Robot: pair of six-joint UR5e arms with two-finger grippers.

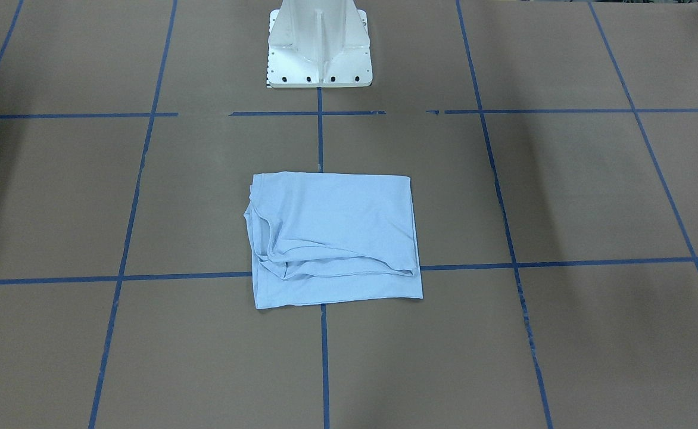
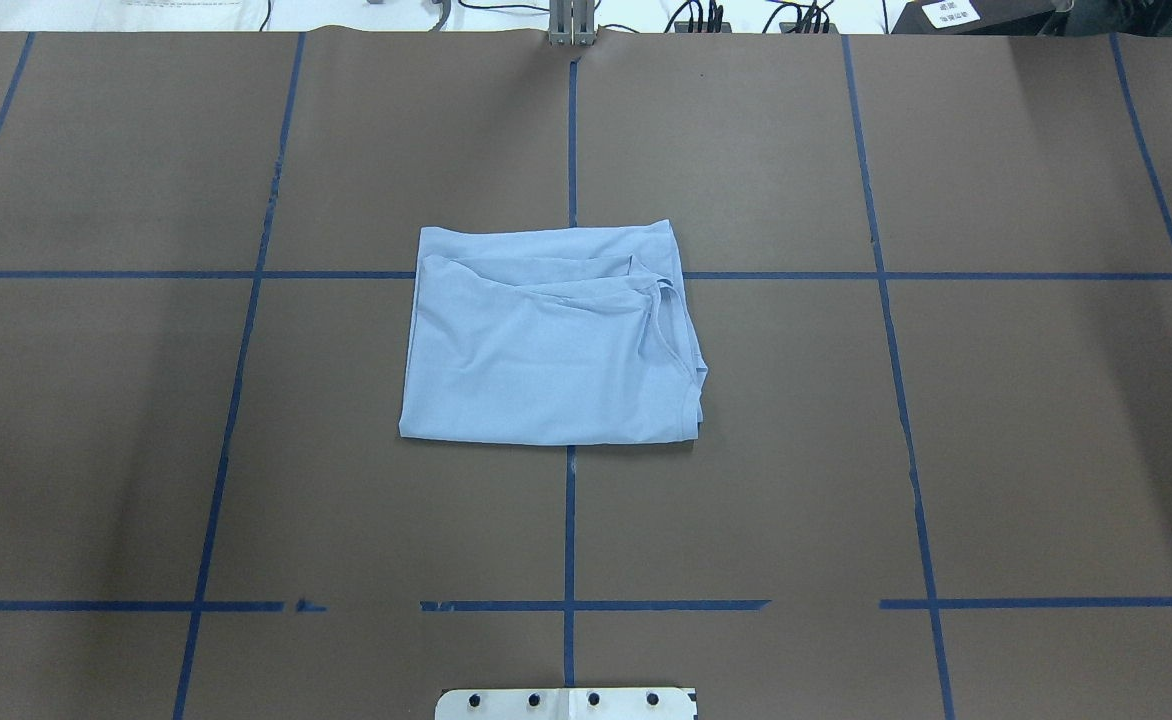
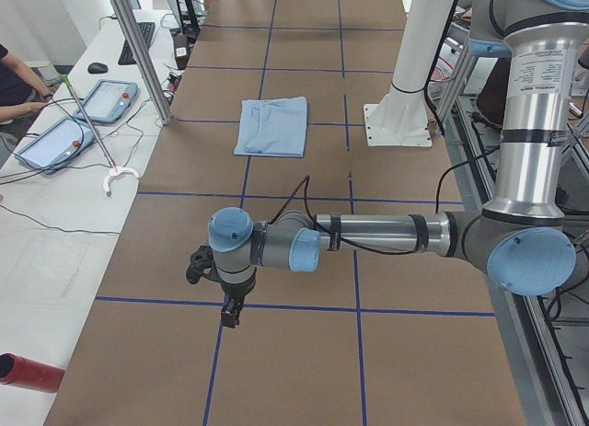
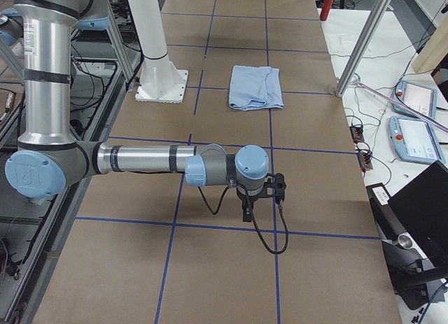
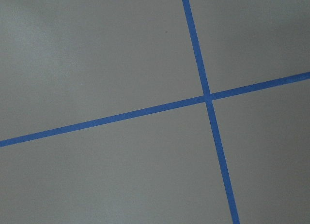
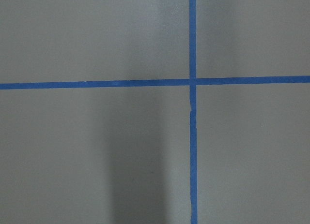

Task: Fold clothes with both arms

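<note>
On brown table (image 2: 96, 450), blue tape grid (image 2: 569, 530); folded T-shirt (image 2: 546, 350) centre.

One T-shirt (image 2: 546, 340), two arms (image 3: 386, 235), one pedestal (image 1: 319, 47), two tablets (image 3: 103, 99).
</note>
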